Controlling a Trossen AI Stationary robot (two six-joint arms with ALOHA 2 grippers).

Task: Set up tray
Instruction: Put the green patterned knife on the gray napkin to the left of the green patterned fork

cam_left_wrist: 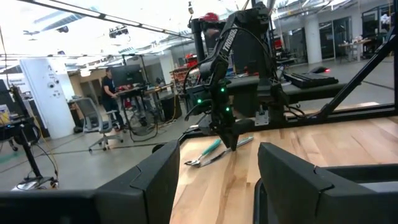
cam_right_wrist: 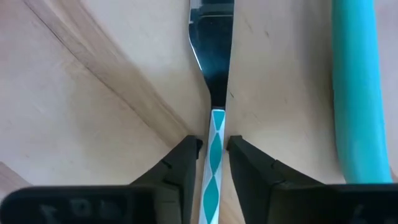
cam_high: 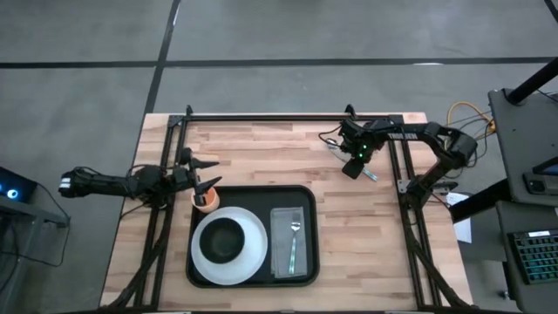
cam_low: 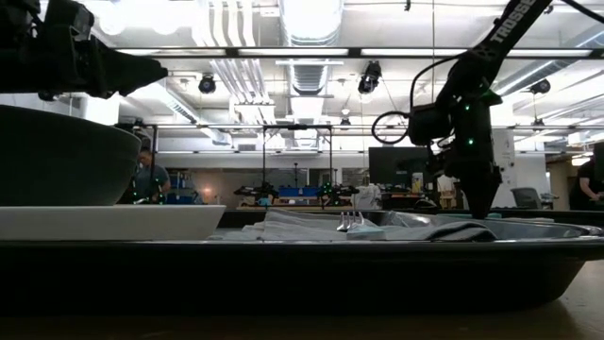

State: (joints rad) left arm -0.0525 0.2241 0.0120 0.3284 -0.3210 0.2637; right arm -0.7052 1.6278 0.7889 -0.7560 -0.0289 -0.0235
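Tray (cam_high: 251,262) well apart from right tool (cam_high: 352,167), nearer left tool (cam_high: 202,174).

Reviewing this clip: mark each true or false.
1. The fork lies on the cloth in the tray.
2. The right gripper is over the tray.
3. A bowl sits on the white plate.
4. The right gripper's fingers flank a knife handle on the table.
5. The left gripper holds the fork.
1. True. The fork lies on the cloth in the tray.
2. False. The right gripper is over bare table, beyond the tray.
3. True. The bowl sits on the plate.
4. True. Its fingers flank the knife handle.
5. False. The left gripper is open, near an orange cup.
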